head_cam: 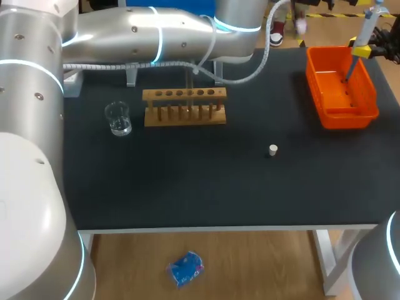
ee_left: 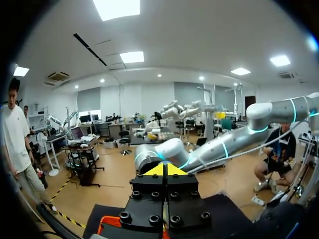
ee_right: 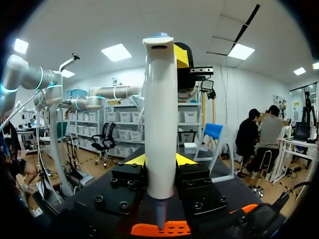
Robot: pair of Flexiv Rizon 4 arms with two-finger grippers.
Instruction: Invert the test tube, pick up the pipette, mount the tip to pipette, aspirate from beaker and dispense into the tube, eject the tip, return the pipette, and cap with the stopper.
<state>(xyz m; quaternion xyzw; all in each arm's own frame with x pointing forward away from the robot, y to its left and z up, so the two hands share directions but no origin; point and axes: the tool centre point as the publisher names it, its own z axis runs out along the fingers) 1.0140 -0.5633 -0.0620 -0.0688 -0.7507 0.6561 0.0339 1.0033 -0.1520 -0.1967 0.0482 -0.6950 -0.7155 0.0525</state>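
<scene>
At two o'clock, the right gripper [head_cam: 362,51] clamps a white plastic pipette [ee_right: 160,119] tip-down above the orange plastic bin [head_cam: 342,119]. The left gripper [ee_left: 165,170] is pinched together, empty.

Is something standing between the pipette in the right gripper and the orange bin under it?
Nothing visible does. The pipette, held by the right gripper, hangs directly over the orange bin, and its lower end points into the bin's open top with only air between.

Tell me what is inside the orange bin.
The pipette, held by the right tool, points its lower end into the orange bin; nothing else shows there. The near wall hides some of the floor.
</scene>
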